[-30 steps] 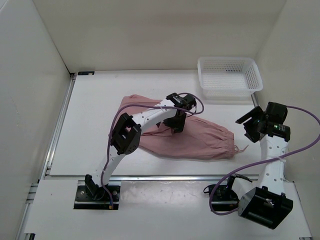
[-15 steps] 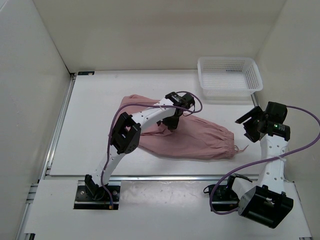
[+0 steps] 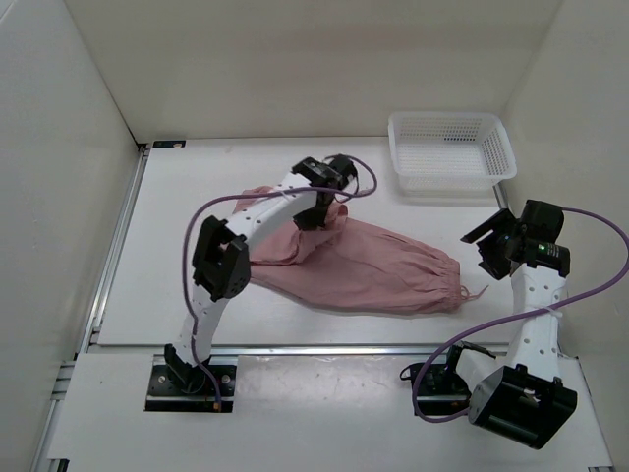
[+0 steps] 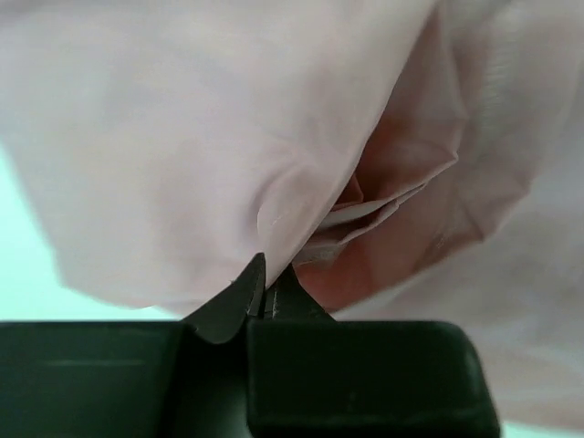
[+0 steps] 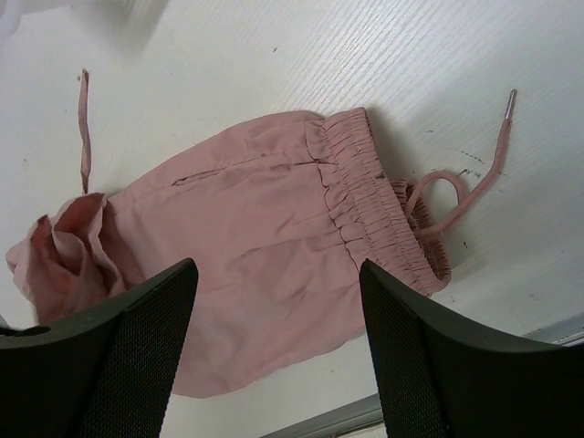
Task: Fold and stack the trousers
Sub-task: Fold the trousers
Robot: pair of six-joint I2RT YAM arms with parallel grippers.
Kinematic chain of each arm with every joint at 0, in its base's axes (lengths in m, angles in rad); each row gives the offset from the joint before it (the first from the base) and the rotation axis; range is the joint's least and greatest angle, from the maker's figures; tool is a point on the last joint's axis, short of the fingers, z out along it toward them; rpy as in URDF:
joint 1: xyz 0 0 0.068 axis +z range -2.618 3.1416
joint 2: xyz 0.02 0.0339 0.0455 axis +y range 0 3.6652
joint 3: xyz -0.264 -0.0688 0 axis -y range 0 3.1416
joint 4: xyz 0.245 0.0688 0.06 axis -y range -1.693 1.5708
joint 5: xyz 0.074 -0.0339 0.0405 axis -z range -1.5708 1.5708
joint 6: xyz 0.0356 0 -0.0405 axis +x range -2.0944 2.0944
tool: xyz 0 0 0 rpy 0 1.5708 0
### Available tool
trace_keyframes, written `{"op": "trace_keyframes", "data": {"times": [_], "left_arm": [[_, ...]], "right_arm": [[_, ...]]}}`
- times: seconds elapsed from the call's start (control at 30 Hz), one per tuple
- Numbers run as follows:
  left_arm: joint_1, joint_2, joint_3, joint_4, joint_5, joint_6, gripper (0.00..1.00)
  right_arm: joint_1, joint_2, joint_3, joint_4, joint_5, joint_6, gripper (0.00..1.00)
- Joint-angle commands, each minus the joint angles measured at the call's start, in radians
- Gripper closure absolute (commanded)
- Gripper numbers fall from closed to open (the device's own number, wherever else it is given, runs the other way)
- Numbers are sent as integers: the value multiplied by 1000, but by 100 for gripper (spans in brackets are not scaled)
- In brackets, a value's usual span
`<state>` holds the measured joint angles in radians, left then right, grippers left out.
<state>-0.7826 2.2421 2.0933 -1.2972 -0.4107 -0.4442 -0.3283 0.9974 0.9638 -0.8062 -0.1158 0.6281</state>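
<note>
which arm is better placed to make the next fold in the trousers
Left. Its gripper is already shut on a pinch of the trousers. The right gripper is open and held above the waistband end, gripping nothing.

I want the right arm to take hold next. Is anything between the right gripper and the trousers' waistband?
Nothing visible. The right gripper, jaws open, hangs by the waistband end of the trousers. Only the loose drawstring lies beside it on the table. The basket stands farther back, off that path.
</note>
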Motion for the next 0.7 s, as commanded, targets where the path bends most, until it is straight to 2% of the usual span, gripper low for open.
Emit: {"op": "trace_keyframes", "data": {"times": [0.0,0.13,0.23,0.37,0.57,0.6,0.63,0.67], "left_arm": [[57,-249,-3,-8,-7,117,90],[69,-369,7,-19,35,177,90],[69,-391,-4,-33,93,177,90],[33,-391,-78,-42,112,141,90],[-64,-400,-242,-2,226,68,90],[-79,-400,-255,-2,236,59,83],[-105,-386,-265,-2,245,59,47],[-116,-377,-265,-16,234,59,22]], "right_arm": [[8,-8,9,15,-18,-10,24],[8,-8,9,15,-18,-10,24],[8,-8,9,15,-18,-10,24],[8,-8,9,15,-18,-10,24],[8,-8,0,15,-8,-10,24],[8,-8,0,15,-8,-10,24],[8,-8,0,15,-8,-10,24],[8,-8,0,15,-8,-10,24]]}}
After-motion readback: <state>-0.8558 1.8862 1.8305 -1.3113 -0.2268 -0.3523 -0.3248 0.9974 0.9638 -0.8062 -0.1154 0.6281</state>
